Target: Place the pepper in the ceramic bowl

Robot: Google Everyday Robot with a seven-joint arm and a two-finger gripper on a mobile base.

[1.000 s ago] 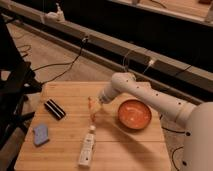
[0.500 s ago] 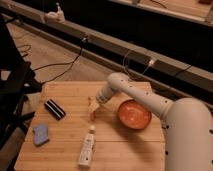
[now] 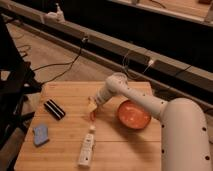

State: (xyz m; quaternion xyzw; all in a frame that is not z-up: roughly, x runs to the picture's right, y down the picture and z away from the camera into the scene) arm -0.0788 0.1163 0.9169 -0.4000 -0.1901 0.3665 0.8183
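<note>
The pepper [image 3: 92, 116] is a thin orange-red piece on the wooden table [image 3: 65, 95], left of the middle. My gripper [image 3: 91, 106] is right above it, at its upper end, on the white arm [image 3: 125, 92] that reaches down from the right. I cannot tell whether it touches the pepper. The ceramic bowl [image 3: 134, 114] is a shallow orange-red dish to the right of the pepper, about a hand's width away, and nothing lies in it.
A white tube with a cap [image 3: 86, 149] lies in front of the pepper near the table's front edge. A black block [image 3: 54, 109] and a blue object [image 3: 41, 135] lie at the left. Cables and a rail run behind the table.
The arm has swung left and down, bringing the gripper lower over the pepper. The bowl, tube and other objects have not moved.
</note>
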